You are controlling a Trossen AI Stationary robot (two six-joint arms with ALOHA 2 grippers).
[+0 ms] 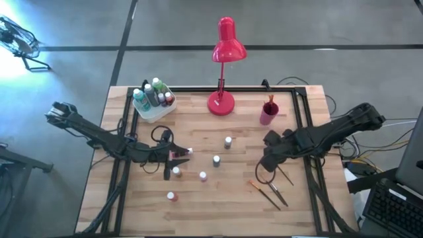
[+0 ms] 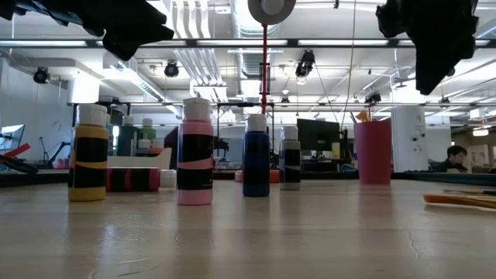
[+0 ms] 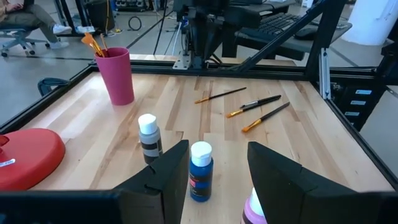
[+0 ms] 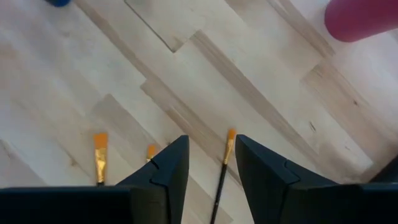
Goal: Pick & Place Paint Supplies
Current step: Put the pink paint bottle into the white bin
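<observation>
Small white-capped paint bottles stand upright on the wooden table: grey (image 1: 228,141), blue (image 1: 216,159), pink (image 1: 203,176), one more (image 1: 176,171) and a yellow one (image 1: 171,196). Three thin paintbrushes (image 1: 269,194) lie flat near the right front. My left gripper (image 3: 217,171) hangs open left of the blue bottle (image 3: 200,171), with nothing between its fingers. A red thing (image 1: 180,154) shows at its tip from above; what it is I cannot tell. My right gripper (image 4: 211,165) points down, open, high over a black-handled brush (image 4: 225,158).
A red desk lamp (image 1: 225,46) stands at the far middle on its round base (image 1: 221,102). A pink cup (image 1: 269,112) holding brushes is to its right. A white tray (image 1: 153,111) of bottles sits at the far left. Dark rails frame the table.
</observation>
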